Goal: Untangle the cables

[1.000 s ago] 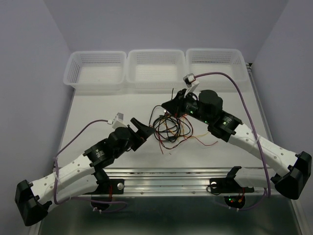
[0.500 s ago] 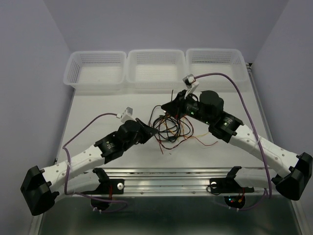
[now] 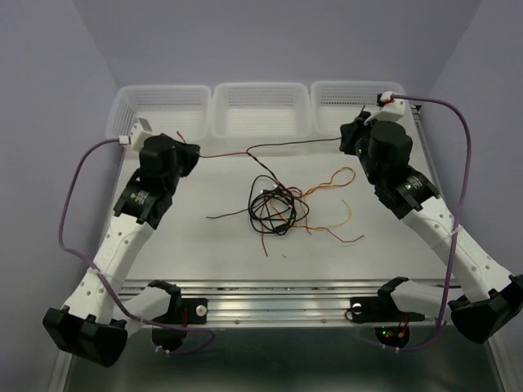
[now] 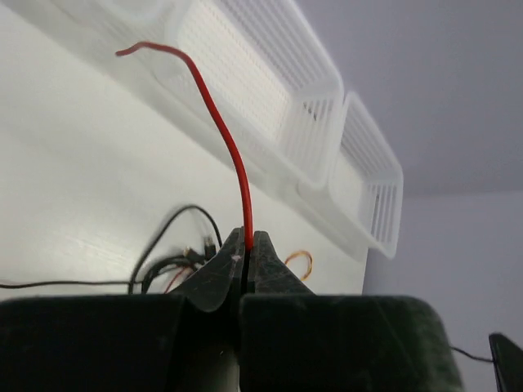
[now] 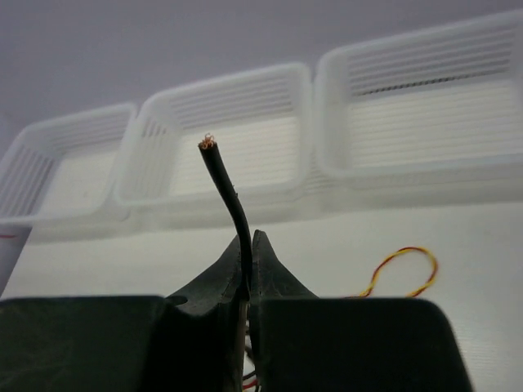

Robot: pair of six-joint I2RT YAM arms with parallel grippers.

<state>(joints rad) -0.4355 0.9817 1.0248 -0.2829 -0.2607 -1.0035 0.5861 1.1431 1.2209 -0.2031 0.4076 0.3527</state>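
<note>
Overhead view of a white table [image 3: 180,245] with three white baskets [image 3: 260,118] in a row along the top of the frame and two robot arms reaching in from the bottom corners.

At the upper left, the left claw [image 3: 188,152] is pinched fully closed on a red wire [image 4: 233,155]. In the wrist view the wire's free end rises from between the tips and curls over to the left.

A thin line runs almost straight across the upper middle of the frame from one claw to the other, red on its left part and black on its right. Whether the two colours are hooked together where they meet cannot be told.

Below that line, in the centre of the table, lies the loose knot of cables [image 3: 274,206], mostly black loops with red strands trailing toward the bottom. Just right of it an orange-and-yellow wire [image 3: 337,176] lies in open curls.

At the upper right, the right claw [image 3: 346,140] is also closed tight, gripping a black wire [image 5: 231,200] a little below its bare copper tip.

The step looks like drawing two wires apart out of the knot. Next would probably be freeing one wire completely, pulling gently so the loops do not cinch.
</note>
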